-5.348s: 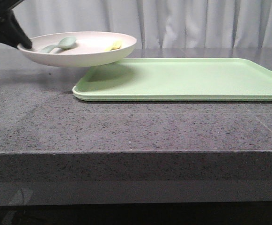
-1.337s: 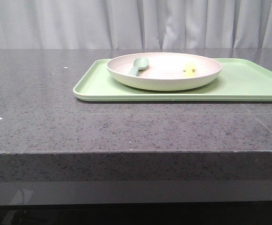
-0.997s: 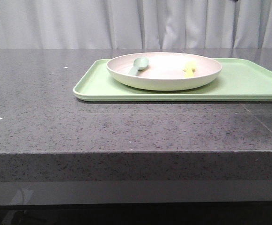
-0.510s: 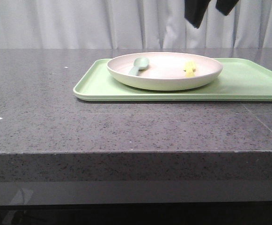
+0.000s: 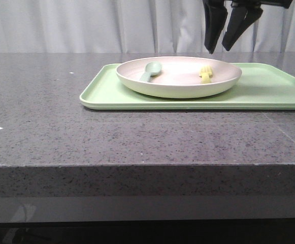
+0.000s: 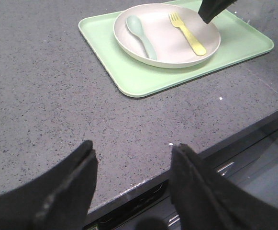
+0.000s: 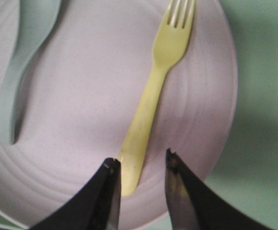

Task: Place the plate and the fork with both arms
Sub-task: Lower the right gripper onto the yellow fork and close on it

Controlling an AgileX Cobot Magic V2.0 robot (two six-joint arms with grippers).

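Observation:
The plate (image 5: 180,84) rests on the light green tray (image 5: 269,89). The yellow fork (image 5: 205,75) lies inside it on the right, and a grey-green spoon (image 5: 148,71) on the left. My right gripper (image 5: 217,50) is open and hangs just above the plate's far right side; in the right wrist view its fingertips (image 7: 141,163) straddle the end of the fork's handle (image 7: 148,110) without touching it. My left gripper (image 6: 134,151) is open and empty over the table's near edge, far from the plate (image 6: 167,52); it is out of the front view.
The tray (image 6: 134,81) lies on a dark speckled stone table (image 5: 111,137); its right part extends past the front view. A pale curtain (image 5: 111,25) hangs behind. The table's front edge (image 6: 186,165) runs under my left gripper.
The plate, earlier held up at the left, now rests on the tray. My right gripper has come down from the top of the view over the fork. The left arm has left the front view.

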